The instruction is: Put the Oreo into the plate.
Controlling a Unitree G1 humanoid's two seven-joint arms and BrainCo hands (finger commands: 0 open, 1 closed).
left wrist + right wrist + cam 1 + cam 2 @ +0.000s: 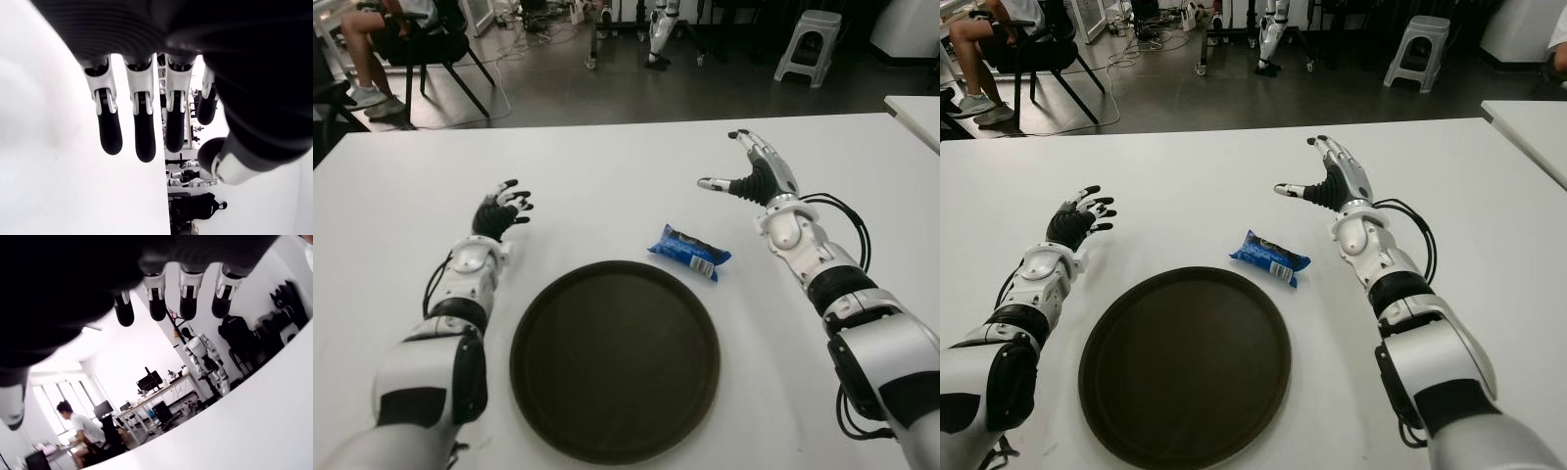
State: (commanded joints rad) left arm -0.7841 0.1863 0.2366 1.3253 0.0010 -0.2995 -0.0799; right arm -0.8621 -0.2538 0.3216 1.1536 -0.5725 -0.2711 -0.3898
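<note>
The blue Oreo pack is seen lying on the white desk, just beyond the far right rim of the round dark plate and apart from it, not inside it. The right hand is held above the desk, beyond and to the right of the pack, with its fingers spread apart and nothing held between them; the thumb is pointed toward the robot's left. The left hand is seen to the left of the plate, well apart from the pack, its fingers extended, loosely parted and empty. At the far side of the room a seated person is visible on a chair, and a grey stool is seen on the floor.
</note>
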